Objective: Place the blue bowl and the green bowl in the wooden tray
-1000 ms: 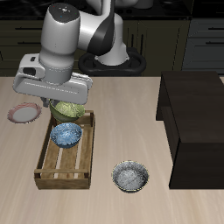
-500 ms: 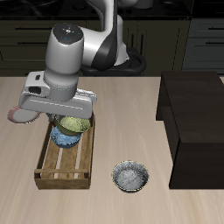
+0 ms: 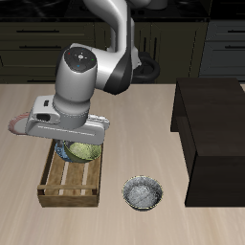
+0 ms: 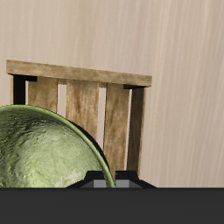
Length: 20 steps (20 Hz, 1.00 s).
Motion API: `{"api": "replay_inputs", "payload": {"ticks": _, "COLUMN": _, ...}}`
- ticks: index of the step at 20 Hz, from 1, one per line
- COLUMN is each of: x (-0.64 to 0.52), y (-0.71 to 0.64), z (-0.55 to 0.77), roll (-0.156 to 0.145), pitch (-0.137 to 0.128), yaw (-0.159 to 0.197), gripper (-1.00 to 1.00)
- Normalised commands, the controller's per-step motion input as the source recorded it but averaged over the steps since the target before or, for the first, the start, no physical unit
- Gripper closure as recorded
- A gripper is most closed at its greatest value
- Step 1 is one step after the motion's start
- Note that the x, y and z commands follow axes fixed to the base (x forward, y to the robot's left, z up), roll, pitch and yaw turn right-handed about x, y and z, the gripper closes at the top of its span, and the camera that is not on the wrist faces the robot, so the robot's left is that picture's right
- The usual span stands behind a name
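Observation:
The wooden tray [image 3: 67,187] lies on the table near its front edge. My gripper [image 3: 82,144] is shut on the green bowl [image 3: 86,152] and holds it low over the back half of the tray. The blue bowl [image 3: 64,149] sits in the tray just under and beside the green bowl, and only a sliver of its rim shows. In the wrist view the green bowl [image 4: 44,149] fills much of the picture, with the tray's slats [image 4: 87,101] above it and to its right. My fingertips show at the bottom, on the green bowl's rim.
A grey-silver speckled bowl [image 3: 144,193] stands on the table beside the tray. A pink-rimmed plate [image 3: 19,124] lies farther back, partly behind the arm. A tall dark block [image 3: 215,134] stands at the table's edge.
My gripper has carried the green bowl from the tray's back edge toward the table's front and lower, and it now covers most of the blue bowl.

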Motion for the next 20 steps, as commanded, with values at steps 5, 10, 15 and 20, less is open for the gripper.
{"api": "replay_inputs", "payload": {"ticks": 5, "x": 0.04, "y": 0.08, "z": -0.19, "roll": -0.031, "pitch": 0.018, "yaw": 0.018, "gripper": -1.00}}
{"api": "replay_inputs", "payload": {"ticks": 10, "x": -0.01, "y": 0.04, "z": -0.12, "roll": -0.005, "pitch": 0.021, "yaw": -0.023, "gripper": -1.00}}
{"api": "replay_inputs", "payload": {"ticks": 15, "x": -0.10, "y": 0.21, "z": 0.02, "roll": 0.069, "pitch": -0.011, "yaw": -0.009, "gripper": -1.00}}
{"api": "replay_inputs", "payload": {"ticks": 20, "x": -0.32, "y": 0.25, "z": 0.24, "roll": 0.050, "pitch": -0.030, "yaw": -0.019, "gripper": -1.00}}
